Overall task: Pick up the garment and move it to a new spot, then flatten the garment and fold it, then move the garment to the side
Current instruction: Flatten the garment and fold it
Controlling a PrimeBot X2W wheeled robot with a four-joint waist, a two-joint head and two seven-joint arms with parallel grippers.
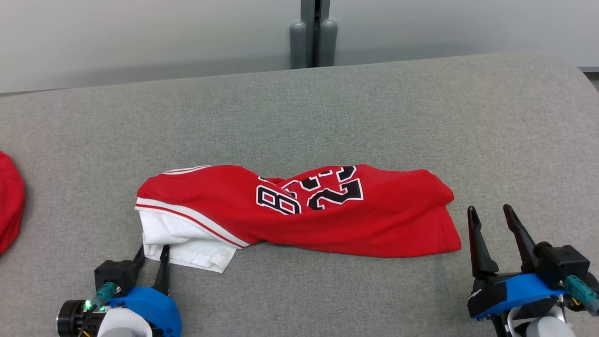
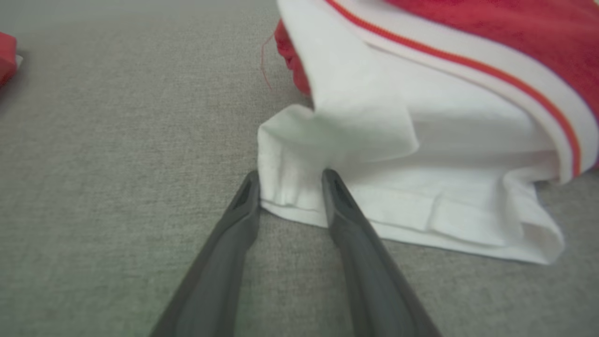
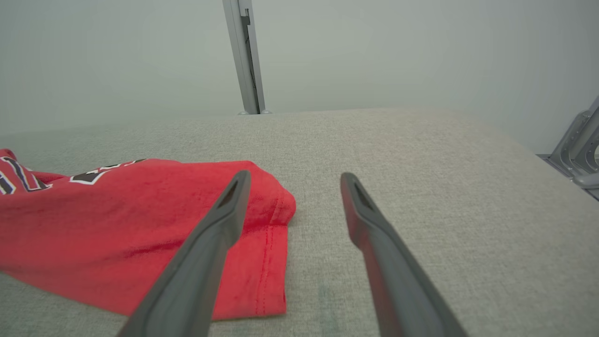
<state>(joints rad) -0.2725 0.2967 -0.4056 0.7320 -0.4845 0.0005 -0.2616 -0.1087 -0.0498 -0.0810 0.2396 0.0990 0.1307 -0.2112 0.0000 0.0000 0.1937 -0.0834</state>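
Observation:
The garment (image 1: 374,220) is a red jersey with black-and-white numbers and a white inner layer, lying crumpled across the middle of the grey table (image 1: 327,103). My left gripper (image 1: 152,250) is at its white lower-left corner. In the left wrist view the two fingers of the left gripper (image 2: 290,180) stand apart on either side of that white corner of the garment (image 2: 421,140), open. My right gripper (image 1: 489,213) is open just right of the red hem, touching nothing. The right wrist view has the right gripper (image 3: 292,180) above the garment's (image 3: 117,210) right edge.
Another red cloth (image 1: 9,201) lies at the table's left edge, also in the left wrist view as a red cloth (image 2: 5,51). A grey post (image 1: 313,32) stands behind the table. The table's right end curves down near a metal frame (image 3: 580,150).

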